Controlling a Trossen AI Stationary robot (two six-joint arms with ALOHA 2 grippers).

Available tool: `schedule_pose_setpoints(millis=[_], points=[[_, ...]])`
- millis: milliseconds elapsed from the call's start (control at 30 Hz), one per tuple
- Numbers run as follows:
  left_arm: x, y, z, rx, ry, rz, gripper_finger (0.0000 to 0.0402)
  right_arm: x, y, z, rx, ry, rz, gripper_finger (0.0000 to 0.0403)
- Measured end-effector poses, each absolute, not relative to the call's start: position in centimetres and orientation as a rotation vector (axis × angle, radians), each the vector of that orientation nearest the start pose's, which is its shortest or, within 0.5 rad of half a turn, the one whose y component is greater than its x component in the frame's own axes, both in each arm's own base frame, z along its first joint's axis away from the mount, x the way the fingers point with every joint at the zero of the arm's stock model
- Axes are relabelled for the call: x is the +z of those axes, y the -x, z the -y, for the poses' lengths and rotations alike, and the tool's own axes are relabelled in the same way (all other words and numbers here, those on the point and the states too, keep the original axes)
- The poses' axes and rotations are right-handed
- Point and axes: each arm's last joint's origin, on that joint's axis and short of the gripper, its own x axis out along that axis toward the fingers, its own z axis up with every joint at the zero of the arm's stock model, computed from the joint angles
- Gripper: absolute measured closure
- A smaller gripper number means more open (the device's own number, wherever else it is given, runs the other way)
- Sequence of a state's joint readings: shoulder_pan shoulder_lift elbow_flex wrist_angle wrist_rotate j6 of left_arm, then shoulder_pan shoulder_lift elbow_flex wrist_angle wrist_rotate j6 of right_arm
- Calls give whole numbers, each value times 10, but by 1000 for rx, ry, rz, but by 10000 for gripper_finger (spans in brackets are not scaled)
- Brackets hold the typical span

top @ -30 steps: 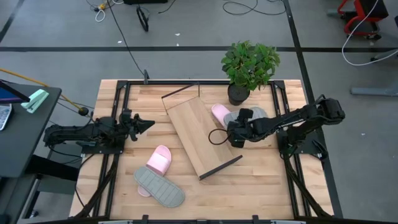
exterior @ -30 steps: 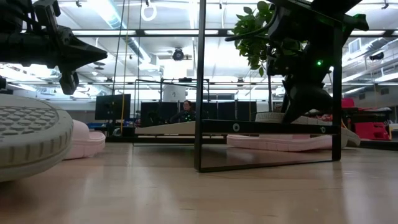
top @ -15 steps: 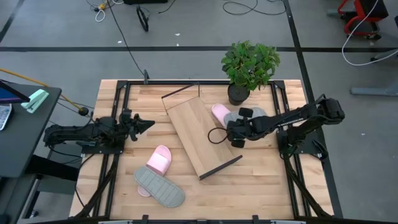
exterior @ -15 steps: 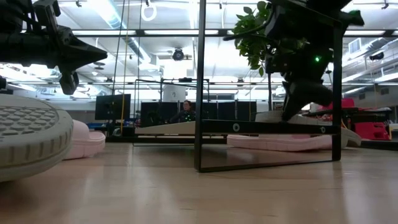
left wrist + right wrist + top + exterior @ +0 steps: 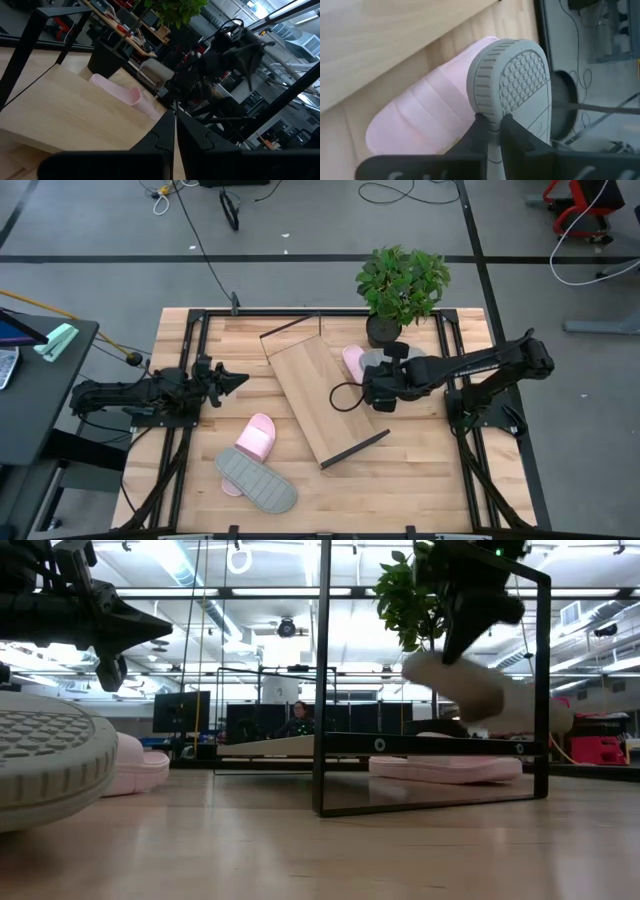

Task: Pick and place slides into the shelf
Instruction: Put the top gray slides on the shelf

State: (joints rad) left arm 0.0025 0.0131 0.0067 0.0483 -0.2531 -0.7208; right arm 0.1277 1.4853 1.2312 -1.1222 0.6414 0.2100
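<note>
My right gripper [image 5: 378,376] is shut on a grey slide [image 5: 485,692], which it holds in the air to the right of the shelf [image 5: 320,395], sole toward the wrist camera. Below it a pale pink slide [image 5: 420,120] lies on the table beside the shelf's board. A second pink slide [image 5: 257,437] and a second grey slide [image 5: 257,480], sole up, lie near the front left. My left gripper [image 5: 235,380] waits shut and level at the table's left, touching nothing. My right gripper pinches the rim of the grey slide's sole [image 5: 489,119] between its two fingers, at one long side. The fingers come slanting down from the table's right. The slide is lifted clear of the pink slide and hangs tilted, one end [image 5: 415,668] higher than the other.
The shelf lies slantwise across the table's middle, with black end frames [image 5: 325,690] standing up from it. A potted plant [image 5: 400,285] stands at the far edge, just behind the held slide. A black cable loop [image 5: 345,397] hangs by the right gripper over the board.
My right gripper has shut on the grey slide, which lay on top of the pink one, and has then risen. The grey slide has come up clear of the pink slide and tipped; the pink slide has stayed on the table.
</note>
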Motion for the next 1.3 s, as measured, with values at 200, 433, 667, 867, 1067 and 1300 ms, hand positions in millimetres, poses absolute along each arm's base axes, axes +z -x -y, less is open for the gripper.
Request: schedule_pose_setpoints(millis=[200, 433, 667, 867, 1067, 1300], points=[[169, -97, -8, 230, 721, 131, 385, 326, -275, -33, -489, 214, -1060, 380], [169, -97, -7, 231, 689, 128, 386, 398, -283, -37, -417, 43, -675, 380], [169, -97, -8, 232, 684, 127, 378, 433, -282, -28, -393, -149, -362, 383], [169, -97, -8, 232, 672, 126, 381, 435, -289, -38, -417, -251, -270, 383], [169, -97, -7, 235, 622, 119, 384, 402, -296, -62, -501, -404, -143, 383], [169, -97, -7, 221, 619, 114, 372, 373, -277, -86, -540, -628, 187, 383]])
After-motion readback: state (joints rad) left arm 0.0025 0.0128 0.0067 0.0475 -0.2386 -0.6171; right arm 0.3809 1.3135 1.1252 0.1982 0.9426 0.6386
